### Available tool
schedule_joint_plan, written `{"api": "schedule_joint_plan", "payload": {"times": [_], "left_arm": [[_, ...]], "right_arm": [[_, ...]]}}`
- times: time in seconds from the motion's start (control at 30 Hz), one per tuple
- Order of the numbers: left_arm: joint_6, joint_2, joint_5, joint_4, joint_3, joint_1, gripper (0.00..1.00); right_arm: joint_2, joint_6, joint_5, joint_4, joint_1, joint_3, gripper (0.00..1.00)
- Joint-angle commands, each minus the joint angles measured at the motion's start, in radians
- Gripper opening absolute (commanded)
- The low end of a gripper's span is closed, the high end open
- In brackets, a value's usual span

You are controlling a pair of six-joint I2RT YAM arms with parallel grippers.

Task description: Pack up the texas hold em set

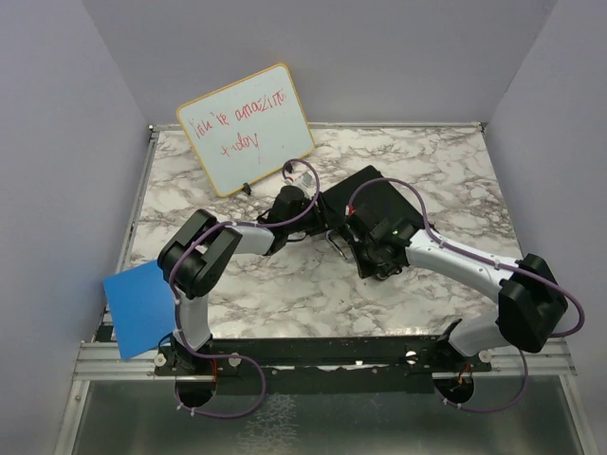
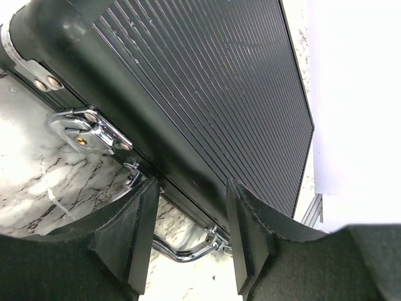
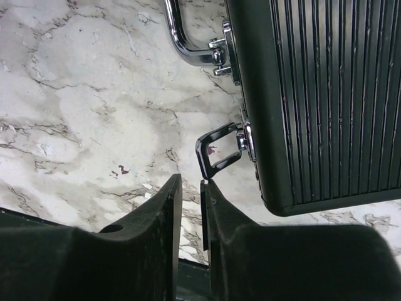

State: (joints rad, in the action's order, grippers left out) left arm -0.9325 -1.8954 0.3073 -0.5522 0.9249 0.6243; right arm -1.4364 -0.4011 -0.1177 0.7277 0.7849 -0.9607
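The black ribbed metal-edged briefcase (image 1: 384,194) lies flat with its lid down on the grey-veined white marble table (image 1: 446,161). It sits just toward 1 o'clock from the table's middle, turned askew so its front wall faces about 8 o'clock. A wood-framed whiteboard with red writing (image 1: 247,128) stands propped at 11 o'clock. A flat blue sheet (image 1: 140,308) sits at the table's edge at 8 o'clock, near the left arm.

Both arms reach in to the front wall of the briefcase. The left gripper (image 2: 190,188) is at the case's 9 o'clock side with its fingers half open and nothing held. In the left wrist view the lower front edge of the case runs across the gap between them. A silver hinged latch (image 2: 84,132) sits on the front wall at 10 o'clock from that gripper. The curved chrome carrying handle (image 2: 188,251) shows low between the fingers. Whether the fingers touch the case cannot be told.

The right gripper (image 3: 190,182) is near the case's 6 o'clock corner, its fingers drawn almost together, and only marble shows through the thin slit between them. At 1 o'clock from its tips a dark metal latch loop (image 3: 216,150) is swung out from the front wall. The loop's lower corner is just beside one fingertip, and contact cannot be told
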Motion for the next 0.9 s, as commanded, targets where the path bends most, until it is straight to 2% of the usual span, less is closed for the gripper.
{"api": "schedule_joint_plan", "payload": {"times": [0.0,0.13,0.27,0.4,0.63,0.87], "left_arm": [[-0.017,-0.037,0.011,0.019,0.029,0.005,0.52],[-0.028,-0.059,-0.004,0.095,0.056,0.004,0.43],[-0.024,-0.061,-0.035,0.146,0.061,0.005,0.40],[-0.012,-0.057,-0.056,0.180,0.061,0.005,0.38],[-0.006,-0.054,-0.059,0.187,0.058,0.005,0.37],[0.006,-0.047,-0.052,0.190,0.061,0.005,0.33]], "right_arm": [[0.047,-0.014,-0.024,0.006,0.008,-0.045,0.27],[0.072,-0.020,-0.054,0.019,0.008,-0.058,0.34],[0.039,-0.007,-0.065,0.008,0.008,-0.048,0.34],[-0.010,0.008,-0.048,-0.021,0.008,-0.035,0.26],[-0.079,0.005,-0.041,-0.065,0.008,-0.004,0.07],[-0.160,-0.003,-0.230,-0.132,0.007,0.029,0.03]]}}
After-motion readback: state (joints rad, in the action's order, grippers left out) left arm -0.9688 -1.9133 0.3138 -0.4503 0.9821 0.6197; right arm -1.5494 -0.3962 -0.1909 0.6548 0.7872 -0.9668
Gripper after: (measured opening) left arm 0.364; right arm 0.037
